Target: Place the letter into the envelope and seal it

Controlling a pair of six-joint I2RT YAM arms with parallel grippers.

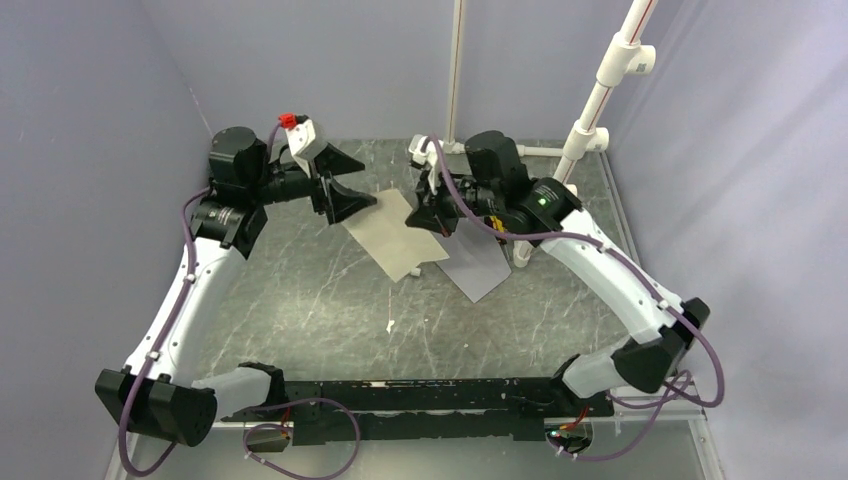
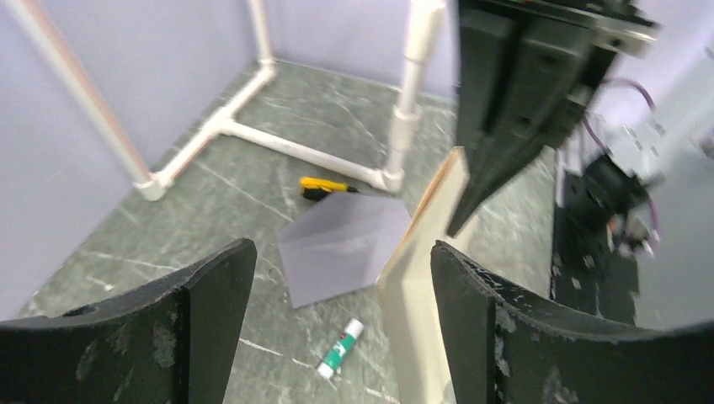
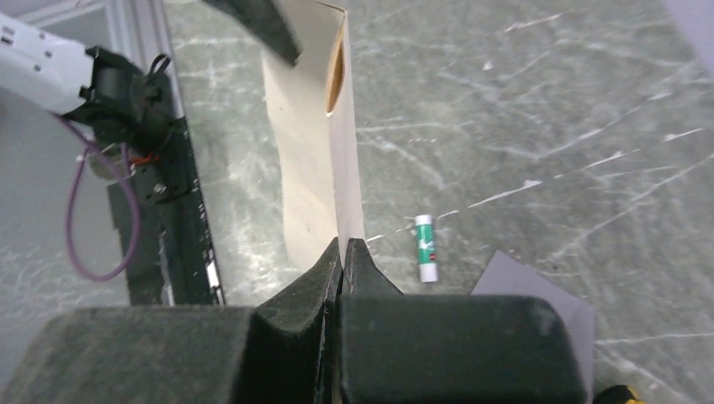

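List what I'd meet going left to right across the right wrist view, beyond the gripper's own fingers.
Black base rail → envelope, held up on edge → glue stick → letter, only its corner showing.

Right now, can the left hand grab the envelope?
Probably yes. The left hand is open, and the envelope, pinched at one end by the shut right hand, hangs just in front of it with nothing between them.
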